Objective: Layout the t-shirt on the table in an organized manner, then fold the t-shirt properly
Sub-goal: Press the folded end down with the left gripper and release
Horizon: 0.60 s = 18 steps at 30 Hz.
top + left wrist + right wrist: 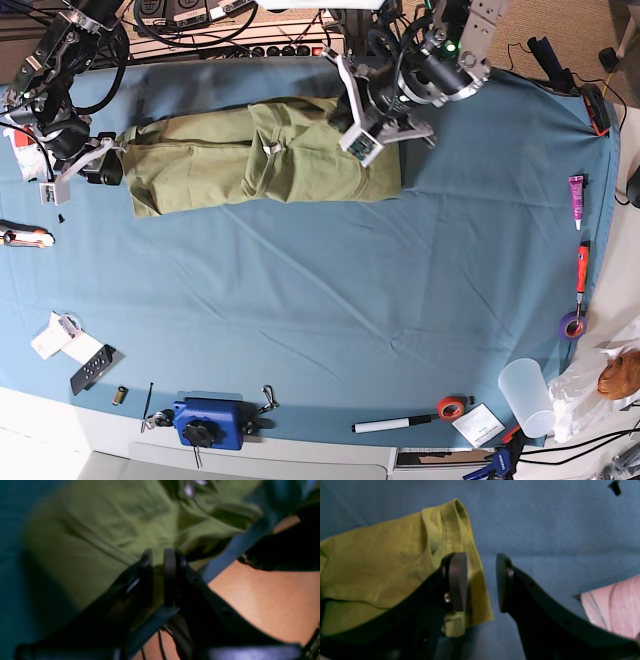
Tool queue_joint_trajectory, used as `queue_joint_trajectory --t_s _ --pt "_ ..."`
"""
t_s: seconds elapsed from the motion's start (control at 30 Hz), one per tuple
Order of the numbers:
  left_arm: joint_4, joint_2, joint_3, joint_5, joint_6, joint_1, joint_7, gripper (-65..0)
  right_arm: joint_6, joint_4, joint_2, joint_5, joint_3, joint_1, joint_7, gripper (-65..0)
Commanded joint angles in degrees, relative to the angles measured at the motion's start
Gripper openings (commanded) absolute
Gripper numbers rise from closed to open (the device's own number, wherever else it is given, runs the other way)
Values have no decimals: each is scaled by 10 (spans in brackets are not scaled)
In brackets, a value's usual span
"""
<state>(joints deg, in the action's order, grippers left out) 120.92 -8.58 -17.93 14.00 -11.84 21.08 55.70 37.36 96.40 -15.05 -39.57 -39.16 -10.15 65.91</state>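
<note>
The t-shirt [262, 158] lies folded into a long band across the far part of the table [330, 300], close to the back edge, with a small white tag [270, 148] near its middle. In front of it most of the blue cloth is bare, and clutter keeps to the rims: a marker [390, 424], a tape roll [450, 407] and a cup [526, 396] along the front, tools down the right side. The left gripper [158, 563] sits at the shirt's right end, its fingers nearly together with nothing held between them; its wrist view is blurred, and the hem beyond is hard to trace. The right gripper [481, 582] is at the shirt's left end, jaws apart, one finger [457, 580] over the cloth edge, the other over bare table. Whether that finger touches the fabric is unclear. The arm [410, 70] hides the shirt's far right corner.
</note>
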Motion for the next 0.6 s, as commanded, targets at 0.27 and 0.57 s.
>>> queue_joint_trajectory --t_s 0.27,0.57 --pt "-66 6 1 10 -2 -27 -5 -575 26 10 -10 -76 -3 7 -14 -448" --pt "73 9 1 71 -37 -30 0 -575 26 10 -32 -76 -3 8 -14 -343"
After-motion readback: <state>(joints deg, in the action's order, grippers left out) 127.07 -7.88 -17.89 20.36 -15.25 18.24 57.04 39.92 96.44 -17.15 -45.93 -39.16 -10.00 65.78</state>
